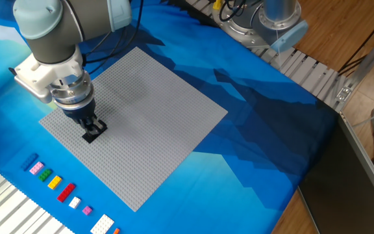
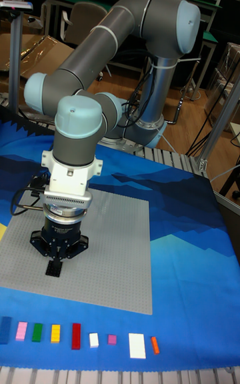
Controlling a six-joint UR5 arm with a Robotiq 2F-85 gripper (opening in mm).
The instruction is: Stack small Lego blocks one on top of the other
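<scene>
At the far left of the fixed view, a row of loose bricks is lying on the blue cloth (image 1: 265, 130) along the near edge of the table: a blue brick (image 1: 30, 162) first, then pink, green, yellow, a longer red brick (image 1: 65, 192), and small white and pink pieces after it. In the tall view the same row is running along the bottom, with the blue brick (image 2: 6, 330) at its left end.

Just to the right of that, my pincer (image 1: 93, 130) is pointing straight down over the near left part of the grey baseplate (image 1: 148, 117). My fingers are sitting close together on top of a flat black brick (image 1: 92, 134), which is resting on the baseplate right at my fingertips. In the tall view the black brick (image 2: 53, 269) is showing just below my pincer (image 2: 56, 259). I am not gripping it, as far as I can see.

Further right, the baseplate is lying flat on the cloth.
</scene>
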